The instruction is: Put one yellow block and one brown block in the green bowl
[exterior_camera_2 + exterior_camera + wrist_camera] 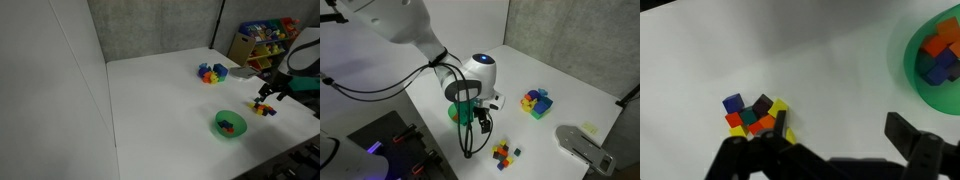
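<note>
Your gripper point(838, 128) hangs spread and empty over the bench point(820, 50). The block pile point(758, 115) lies just beside one finger, with the green bowl point(911, 72) off to the opposite side. The dark cube point(762, 102) may be the brown one.

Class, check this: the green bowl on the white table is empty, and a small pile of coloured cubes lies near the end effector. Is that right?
Not quite: the green bowl is not empty; the wrist view shows blocks inside it, orange and blue. The pile of coloured cubes does lie near the end effector.
</note>
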Robot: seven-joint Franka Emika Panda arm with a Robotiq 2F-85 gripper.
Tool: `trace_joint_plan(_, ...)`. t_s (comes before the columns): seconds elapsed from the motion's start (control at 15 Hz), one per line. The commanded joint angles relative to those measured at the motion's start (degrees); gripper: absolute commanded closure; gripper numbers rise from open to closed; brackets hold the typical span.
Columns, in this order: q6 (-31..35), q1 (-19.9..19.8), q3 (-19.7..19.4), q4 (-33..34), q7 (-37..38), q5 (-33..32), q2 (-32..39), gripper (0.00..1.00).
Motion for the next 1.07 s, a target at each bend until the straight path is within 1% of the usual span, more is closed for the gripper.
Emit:
trace_joint_plan(0.0,4.07,-0.79,-0.51,2.05,0.18,0.47,4.75,0.0)
trace_joint_plan(0.13,6.63,-1.61,-0.74,3.28,-0.28,0.97,8.01,0.0)
trace_joint_plan(0.47,11.64,-5.38,0.32,7.99,-1.08,3.15,17.64,0.0)
trace_joint_plan(0.8,13.7,-9.43,2.92,13.31,-1.81,4.97,24.43,0.0)
trace_joint_plan(1.0,14.63,-10.9,3.68,15.93,-1.72,5.31,27.39,0.0)
